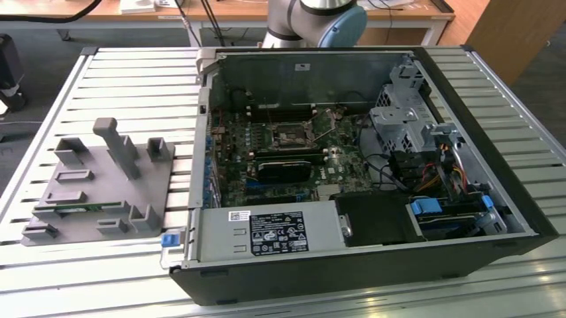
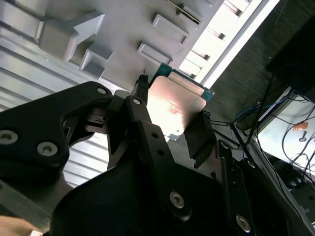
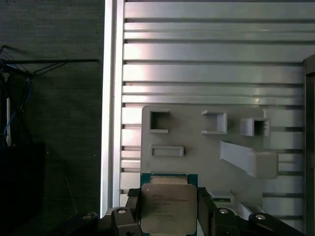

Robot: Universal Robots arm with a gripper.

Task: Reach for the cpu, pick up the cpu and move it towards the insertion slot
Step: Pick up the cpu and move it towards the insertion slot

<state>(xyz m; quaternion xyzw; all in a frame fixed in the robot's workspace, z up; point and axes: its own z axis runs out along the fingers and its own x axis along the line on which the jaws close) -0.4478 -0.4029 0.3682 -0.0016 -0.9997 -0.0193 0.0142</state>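
Observation:
My gripper [image 3: 169, 209] is shut on the cpu [image 3: 169, 204], a flat square chip with a shiny silver top and a green rim. One black finger [image 3: 133, 204] presses on each of two opposite edges. In the second wrist view the cpu [image 2: 173, 105] sits between the same fingers [image 2: 142, 96] of my gripper [image 2: 172, 115], lifted above the grey holder tray [image 2: 123, 29]. The insertion slot [image 1: 288, 136], a dark square socket in a silver bracket, lies on the green board inside the open computer case [image 1: 354, 165].
The grey holder tray [image 1: 97, 192] with upright posts and pockets lies on the slatted metal table [image 1: 132, 86], at the exterior view's left of the case. A green memory stick [image 1: 81, 211] lies in the tray. The arm's base [image 1: 314, 20] stands behind the case.

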